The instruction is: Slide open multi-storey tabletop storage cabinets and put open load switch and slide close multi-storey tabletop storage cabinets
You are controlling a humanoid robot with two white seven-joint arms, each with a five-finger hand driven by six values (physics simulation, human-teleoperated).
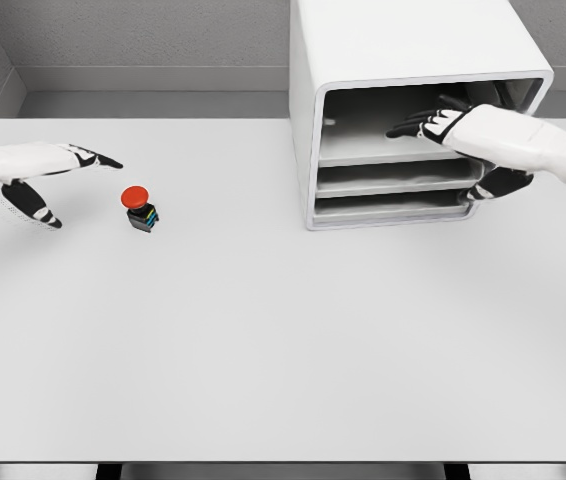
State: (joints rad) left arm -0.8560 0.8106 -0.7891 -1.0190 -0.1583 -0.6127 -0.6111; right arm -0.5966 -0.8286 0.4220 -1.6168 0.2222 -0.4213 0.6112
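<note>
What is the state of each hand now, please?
Left hand: open, holding nothing, beside the red-capped black switch.
Right hand: open, fingers extended at the top tray of the white storage cabinet.

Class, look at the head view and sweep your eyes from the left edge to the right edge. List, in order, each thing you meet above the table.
left hand → load switch with the red button → storage cabinet → right hand, reaching into the cabinet's top level.
</note>
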